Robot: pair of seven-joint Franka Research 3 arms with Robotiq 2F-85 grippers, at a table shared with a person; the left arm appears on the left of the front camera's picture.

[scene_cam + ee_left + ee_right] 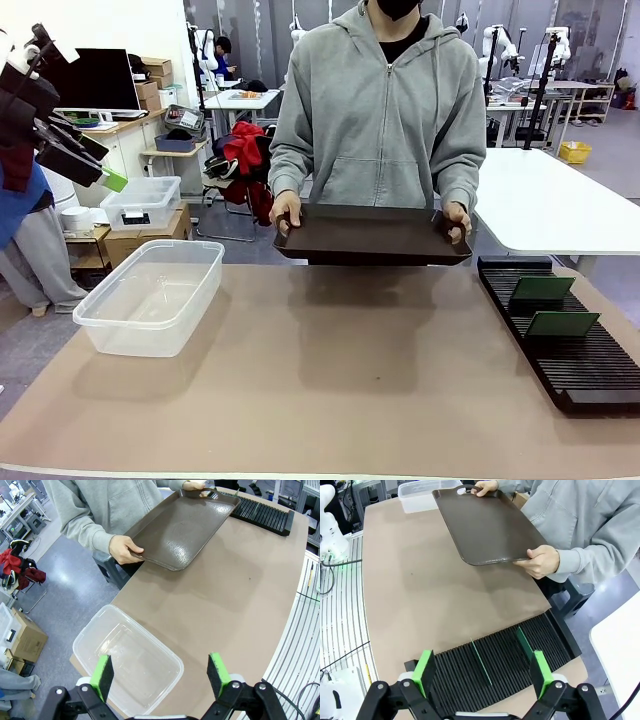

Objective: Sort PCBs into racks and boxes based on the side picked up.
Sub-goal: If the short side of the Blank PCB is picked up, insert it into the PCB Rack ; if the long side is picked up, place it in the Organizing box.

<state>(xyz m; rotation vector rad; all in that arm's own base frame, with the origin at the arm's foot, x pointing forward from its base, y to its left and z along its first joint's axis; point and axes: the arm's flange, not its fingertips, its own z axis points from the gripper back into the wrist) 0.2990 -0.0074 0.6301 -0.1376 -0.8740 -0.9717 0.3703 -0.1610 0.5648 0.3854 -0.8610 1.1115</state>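
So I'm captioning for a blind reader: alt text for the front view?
A person holds an empty dark brown tray by both ends over the table's far edge. Two green PCBs stand in a black rack at right; an empty clear box sits at left.

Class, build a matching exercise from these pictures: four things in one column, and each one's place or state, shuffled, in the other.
1. PCBs
2. brown tray
3. clear plastic tub
4. left gripper

a. held in the person's hands
b. standing in the slots of the black rack
c. open, above the tub
d. empty, at the table's left

Pairs: 1-b, 2-a, 3-d, 4-c
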